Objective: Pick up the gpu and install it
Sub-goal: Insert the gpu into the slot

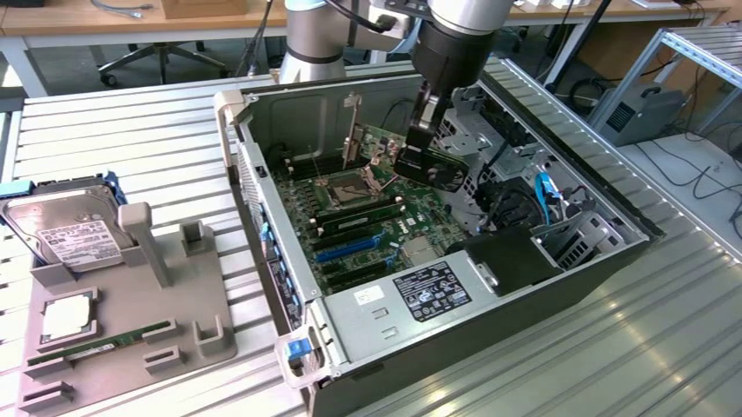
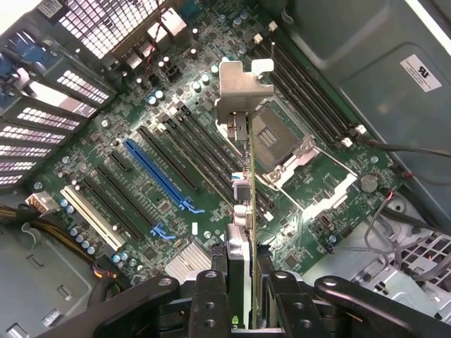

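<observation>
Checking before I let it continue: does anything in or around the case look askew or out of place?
Nothing looks spilled or damaged. The gpu, clamped in the tool, hangs tilted above the motherboard near the CPU socket. Its edge does not appear to line up with the blue slot, so it looks askew and unseated.

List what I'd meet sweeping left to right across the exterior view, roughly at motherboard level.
hard drive → computer case wall → CPU socket → gpu, held above the board → blue cable → grey unit on the floor
</observation>
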